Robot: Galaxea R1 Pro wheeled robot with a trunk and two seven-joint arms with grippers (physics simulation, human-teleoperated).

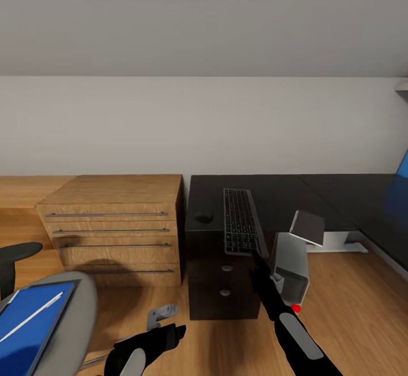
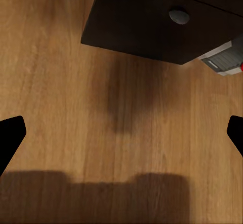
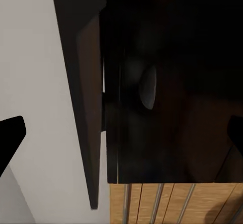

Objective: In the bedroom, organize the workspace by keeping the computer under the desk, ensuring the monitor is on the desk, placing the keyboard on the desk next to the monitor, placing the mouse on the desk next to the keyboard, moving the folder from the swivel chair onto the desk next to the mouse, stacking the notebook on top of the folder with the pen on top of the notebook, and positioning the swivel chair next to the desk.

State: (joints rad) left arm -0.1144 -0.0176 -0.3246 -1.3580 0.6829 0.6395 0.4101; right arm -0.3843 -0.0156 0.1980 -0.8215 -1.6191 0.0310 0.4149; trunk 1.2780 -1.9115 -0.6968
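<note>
Overhanging desk edge, black keyboard, dark keys, grey rim

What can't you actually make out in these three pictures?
- Head view: the folder and swivel chair are cut off by the picture's edge.
- Head view: whether the right gripper touches the keyboard; its fingers are dark against the dark desk.
- Head view: the mouse is too small and dark for detail.
- Right wrist view: the desk's underside is lost in shadow.
</note>
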